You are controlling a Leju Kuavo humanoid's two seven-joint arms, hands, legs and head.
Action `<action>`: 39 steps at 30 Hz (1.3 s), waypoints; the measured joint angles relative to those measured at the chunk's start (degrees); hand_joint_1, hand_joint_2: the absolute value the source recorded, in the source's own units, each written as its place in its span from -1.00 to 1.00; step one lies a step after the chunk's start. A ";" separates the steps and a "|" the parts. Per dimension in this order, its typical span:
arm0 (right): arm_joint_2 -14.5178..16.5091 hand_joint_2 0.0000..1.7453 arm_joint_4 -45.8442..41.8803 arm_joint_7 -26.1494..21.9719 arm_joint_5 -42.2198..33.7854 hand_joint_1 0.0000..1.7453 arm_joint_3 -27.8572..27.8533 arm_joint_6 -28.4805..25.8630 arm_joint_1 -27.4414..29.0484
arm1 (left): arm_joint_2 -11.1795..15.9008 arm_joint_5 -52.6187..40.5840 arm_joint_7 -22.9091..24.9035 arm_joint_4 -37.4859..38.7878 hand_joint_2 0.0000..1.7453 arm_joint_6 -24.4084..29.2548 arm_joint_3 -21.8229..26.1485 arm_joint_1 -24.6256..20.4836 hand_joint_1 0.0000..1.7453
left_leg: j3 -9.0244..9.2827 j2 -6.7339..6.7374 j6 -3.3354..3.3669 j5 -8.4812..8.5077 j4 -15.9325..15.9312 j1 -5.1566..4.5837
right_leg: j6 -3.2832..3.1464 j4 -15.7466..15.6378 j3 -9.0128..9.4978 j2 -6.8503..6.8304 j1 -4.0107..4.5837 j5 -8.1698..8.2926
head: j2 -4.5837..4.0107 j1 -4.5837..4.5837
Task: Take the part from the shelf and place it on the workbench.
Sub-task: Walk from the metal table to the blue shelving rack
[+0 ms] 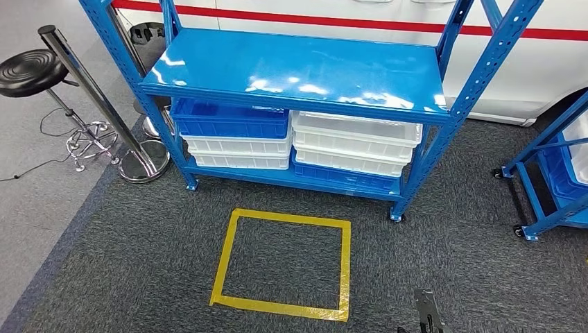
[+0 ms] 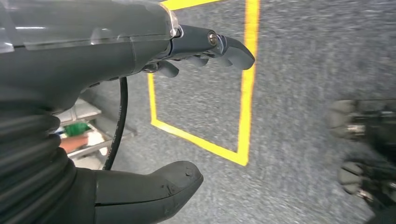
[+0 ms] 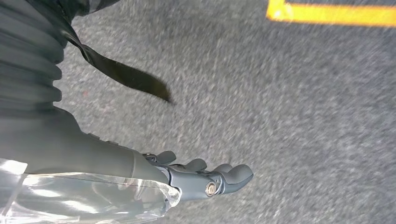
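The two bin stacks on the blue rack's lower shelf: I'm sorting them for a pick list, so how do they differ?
The left stack has a blue bin on top with white bins beneath; the right stack has white bins on top and a blue bin at the bottom. The right stack's top bin looks wider than the left's. Both sit side by side on the lower shelf, under the blue upper shelf.

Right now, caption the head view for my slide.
Blue shelf holding stacked blue and white bins, behind a yellow tape square on grey carpet.
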 joint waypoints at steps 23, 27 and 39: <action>3.02 1.00 11.96 -7.48 23.77 -1.00 -24.26 -8.08 0.07 | -3.66 -22.27 -8.30 -2.34 -1.00 -0.07 25.31 -10.29 -1.00 | 6.40 -0.01 2.60 7.47 -14.07 -0.36 | 4.52 0.56 -0.30 0.28 -1.44 -0.12 | 0.00 0.00; 3.63 1.00 14.01 -8.50 28.04 -1.00 -28.41 -9.72 0.07 | -4.19 -26.32 -9.63 -2.90 -1.00 0.01 29.53 -12.02 -1.00 | 6.47 -0.03 2.26 7.49 -14.17 -0.25 | 3.95 0.62 -0.40 0.34 -0.96 -0.18 | 0.00 0.01; 4.68 1.00 18.10 -10.69 37.66 -1.00 -35.82 -12.03 -0.21 | -4.99 -34.69 -12.69 -3.96 -1.00 0.61 38.02 -15.33 -1.00 | 6.47 -0.06 1.70 7.56 -14.26 0.01 | 3.57 0.87 -0.43 0.32 -0.77 -0.27 | 0.00 0.00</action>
